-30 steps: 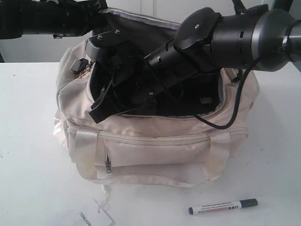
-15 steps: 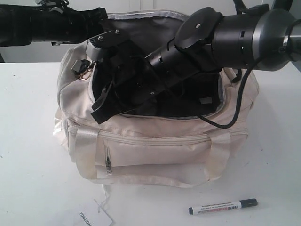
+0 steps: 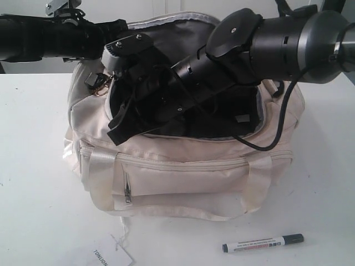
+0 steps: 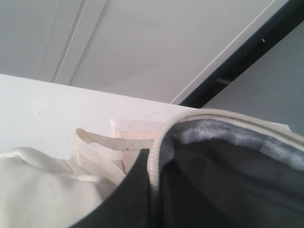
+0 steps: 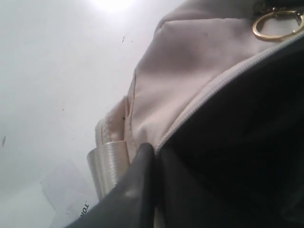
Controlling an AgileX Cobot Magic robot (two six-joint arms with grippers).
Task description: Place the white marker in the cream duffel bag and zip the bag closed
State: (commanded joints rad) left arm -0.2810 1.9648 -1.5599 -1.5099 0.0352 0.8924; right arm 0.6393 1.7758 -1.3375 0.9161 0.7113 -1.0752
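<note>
Your right fingers (image 5: 142, 164) are closed on the cream duffel bag (image 3: 183, 172) at its front zip edge, and your left fingers (image 4: 139, 166) pinch its rear rim. The white marker (image 3: 263, 243) lies on the worktop (image 3: 33, 194), lower right.

Colours seen
A cream duffel bag (image 3: 183, 172), dark grey lining (image 4: 228, 142) (one gold ring (image 5: 273, 38)); white marker (image 3: 263, 243) with black text.
</note>
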